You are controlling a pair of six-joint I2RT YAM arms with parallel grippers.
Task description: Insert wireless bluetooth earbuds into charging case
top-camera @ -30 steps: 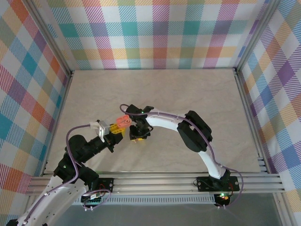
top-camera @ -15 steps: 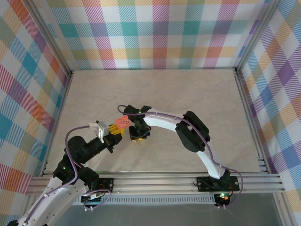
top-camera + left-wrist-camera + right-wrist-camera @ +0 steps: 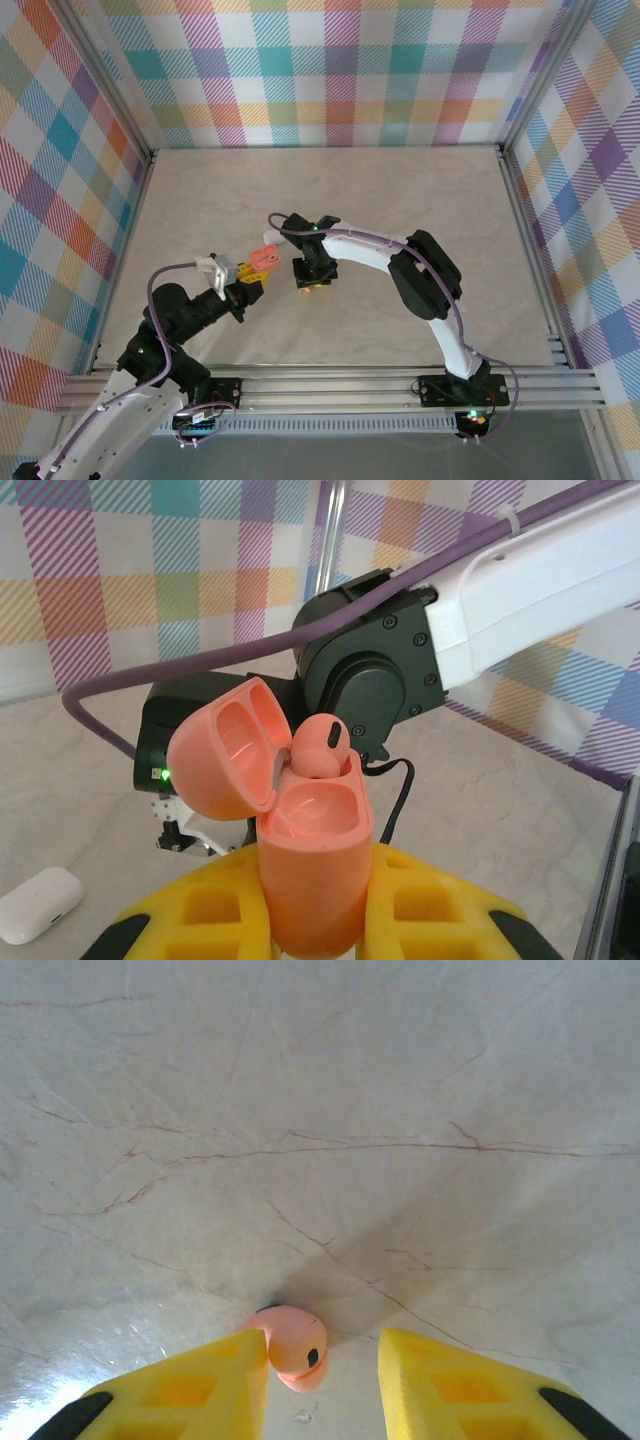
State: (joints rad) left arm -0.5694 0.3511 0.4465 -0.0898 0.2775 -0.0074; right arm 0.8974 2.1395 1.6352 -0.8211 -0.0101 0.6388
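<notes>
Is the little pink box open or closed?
Open. The salmon-pink pebble-shaped plastic case has its hinged lid swung back; one salmon-pink earbud stands in a socket, the other socket is bare.

Left wrist view: my left jaws and the bottom edge hide the lower end of the salmon charging case [image 3: 312, 880]. The seated earbud [image 3: 322, 748] shows its head alone, stem sunk inside. Right wrist view: the bottom edge cuts off my right jaws. The loose earbud [image 3: 293, 1345] sits partly behind one pad [image 3: 200, 1390], and I cannot tell whether it touches the table [image 3: 400, 1110].
</notes>
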